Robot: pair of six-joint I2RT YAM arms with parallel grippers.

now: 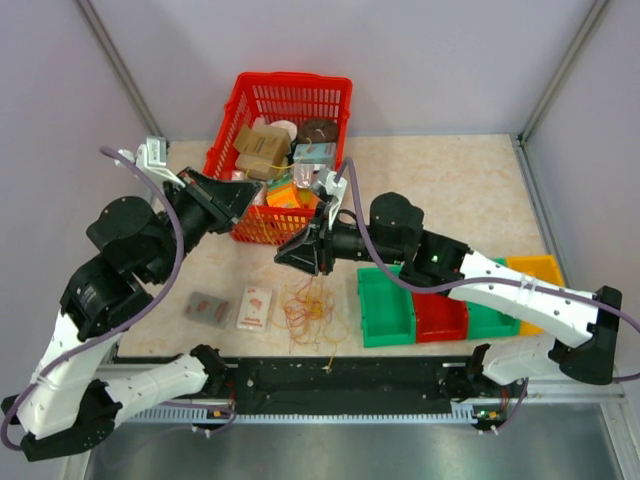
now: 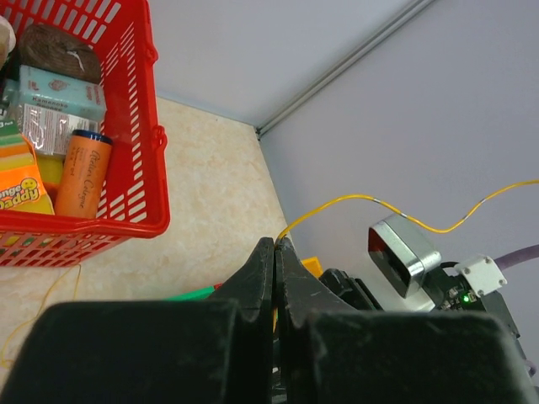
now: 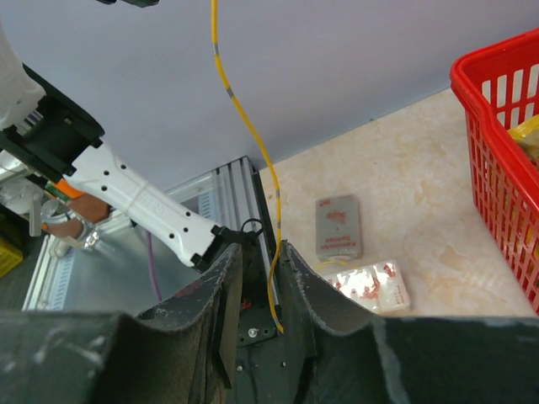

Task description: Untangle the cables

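**Cables** (image 1: 308,310): loose tangle of hair-thin yellow, orange and red loops. It lies on the table (image 1: 450,180) near the front edge, just right of two flat packets (image 1: 255,308) and left of the green bin (image 1: 364,312).

**Yellow strand** (image 2: 370,200): raised off the table. It leaves the left fingertips, arcs across the wall background, and in the right wrist view drops (image 3: 253,135) into the gap of the right claw.

**Left gripper** (image 2: 277,242): fingers pressed flat together, pinching the yellow strand at the tips. It is held in the air beside the red basket (image 1: 222,140).

**Right gripper** (image 3: 261,248): fingers narrowly parted with a gap showing. The yellow strand runs down through the gap, and no pinch is visible. In the top view it sits (image 1: 282,256) above the table, between the basket and the tangle.

**Red basket**: at the back of the table, filled with boxes and an orange tube (image 2: 82,172).

**Bins**: a row of green, red (image 1: 440,322), green and yellow (image 1: 537,268) under the right arm.
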